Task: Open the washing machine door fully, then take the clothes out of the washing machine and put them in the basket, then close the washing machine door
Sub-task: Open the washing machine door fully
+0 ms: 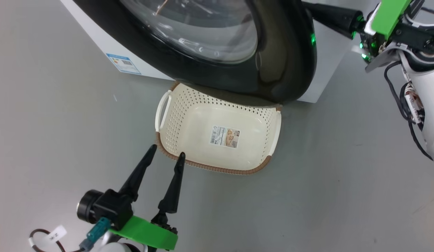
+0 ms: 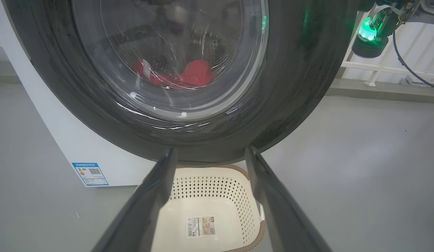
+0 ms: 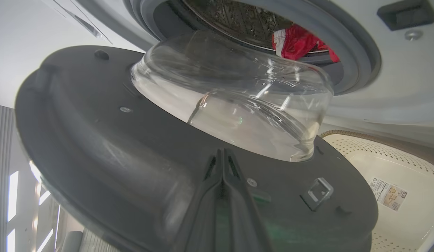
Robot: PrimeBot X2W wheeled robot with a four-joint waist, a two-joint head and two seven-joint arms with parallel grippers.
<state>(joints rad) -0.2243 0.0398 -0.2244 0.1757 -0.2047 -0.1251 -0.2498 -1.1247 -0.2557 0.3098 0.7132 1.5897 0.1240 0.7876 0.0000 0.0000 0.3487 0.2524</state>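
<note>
door (image 1: 280, 70) stands part open, swung out over the basket (image 1: 182, 115), which sits on the floor in front of the washer (image 2: 63, 140). red clothes (image 3: 297, 43) lie in the drum. right gripper (image 3: 223, 154) fingers pressed together, holding nothing, with tips at the door's inner face below the glass bowl. left gripper (image 1: 168, 149) is spread wide and holds nothing, tips by the basket's near rim.

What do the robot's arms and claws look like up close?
The left gripper and right gripper each have two long, tapering black fingers on a black base with a bright green plastic bracket. Behind come glossy white forearms with loose black cables. The left wrist carries a round black camera, a teal plug and a white cable tag; the right wrist glows green.
</note>
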